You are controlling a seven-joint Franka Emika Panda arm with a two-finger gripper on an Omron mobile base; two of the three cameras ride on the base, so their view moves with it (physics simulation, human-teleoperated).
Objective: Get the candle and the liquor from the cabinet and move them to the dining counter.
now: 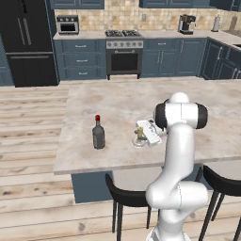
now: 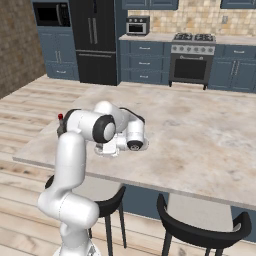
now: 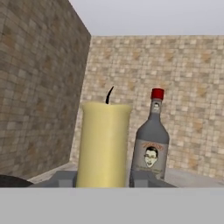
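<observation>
Gripper (image 3: 103, 179) level, straddling candle (image 3: 103, 144).

Counts on and around the island

One bottle (image 1: 98, 133) and one candle (image 1: 140, 132) stand on one stone-topped island (image 1: 117, 101); two black stools (image 1: 126, 196) sit at its near edge; along the back wall are one oven (image 1: 124, 52), one black fridge (image 1: 27, 41), one toaster oven (image 1: 68, 24) and one coffee machine (image 1: 186, 23)
</observation>
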